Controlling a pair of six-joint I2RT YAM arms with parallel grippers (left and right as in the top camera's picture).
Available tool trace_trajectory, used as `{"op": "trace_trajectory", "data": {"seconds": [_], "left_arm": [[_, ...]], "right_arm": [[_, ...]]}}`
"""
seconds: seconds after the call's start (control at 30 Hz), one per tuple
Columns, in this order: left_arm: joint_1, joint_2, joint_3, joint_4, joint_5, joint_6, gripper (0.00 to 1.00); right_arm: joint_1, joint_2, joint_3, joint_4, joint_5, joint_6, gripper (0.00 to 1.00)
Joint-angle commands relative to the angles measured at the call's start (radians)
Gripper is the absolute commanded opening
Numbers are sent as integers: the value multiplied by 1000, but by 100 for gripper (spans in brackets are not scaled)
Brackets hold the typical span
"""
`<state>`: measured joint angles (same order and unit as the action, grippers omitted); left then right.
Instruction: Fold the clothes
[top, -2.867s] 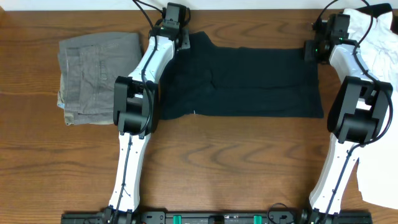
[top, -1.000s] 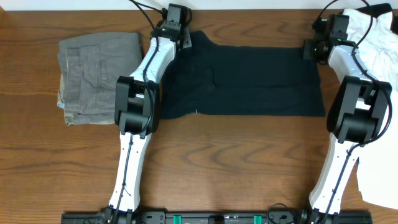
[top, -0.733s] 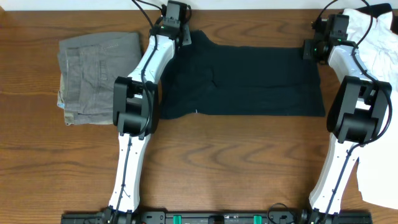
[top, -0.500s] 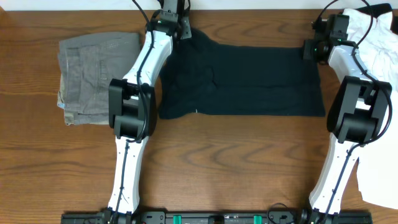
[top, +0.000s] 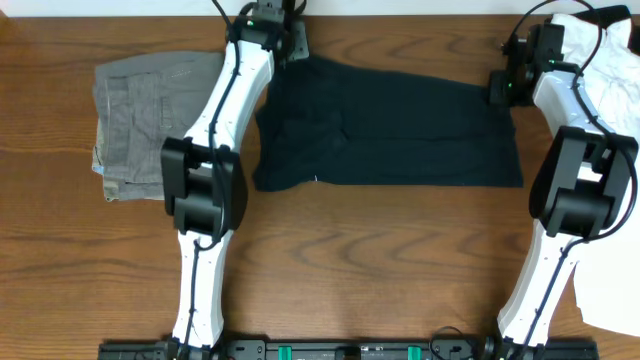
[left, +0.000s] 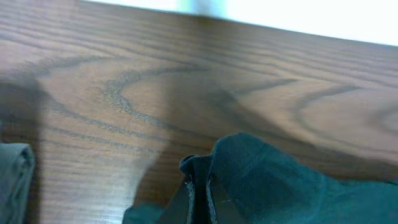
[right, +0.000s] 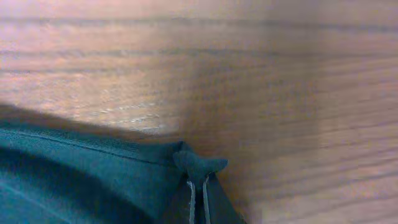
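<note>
One black T-shirt (top: 390, 130) — plain, thin, soft fabric — lies spread as a wide rectangle on the far half of the table (top: 380, 270). The near edge is straight, with faint creases left of centre. Both far corners are bunched into small peaks, pinched by the left end effector (left: 200, 190) and the right end effector (right: 199, 185).

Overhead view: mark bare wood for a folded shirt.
Biggest bare table patch: between left arm and right arm, in front of the black T-shirt. Also free: in front of the grey-green trousers. Crowded: far edge and the white garment at right.
</note>
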<state>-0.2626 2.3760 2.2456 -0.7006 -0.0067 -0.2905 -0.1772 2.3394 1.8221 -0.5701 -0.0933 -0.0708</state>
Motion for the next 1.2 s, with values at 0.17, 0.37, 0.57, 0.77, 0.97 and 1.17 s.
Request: {"op": "trace_trajectory", "data": {"seconds": [0.17,0.37,0.57,0.77,0.97,1.17], "left_arm": [[-3,-55,-7,-84,0,9,6],[-3,-71,-7,-156,0,9,6],[-5,-131,-7,-230,0,9,6],[-14,-180,-7,-328,0,8,6],[-16,-180,-7,-466,57,8,6],[-16,-180,-15,-532,70,8,6]], "right_arm": [[2,-114,-3,-5,-47,-58,1],[2,-152,-3,-59,-117,-72,1],[1,-195,-3,-167,-133,-131,1],[1,-213,-3,-274,-151,-181,1],[-19,-215,-3,-375,-151,-177,1],[-38,-234,-3,-433,-151,-177,1]]}}
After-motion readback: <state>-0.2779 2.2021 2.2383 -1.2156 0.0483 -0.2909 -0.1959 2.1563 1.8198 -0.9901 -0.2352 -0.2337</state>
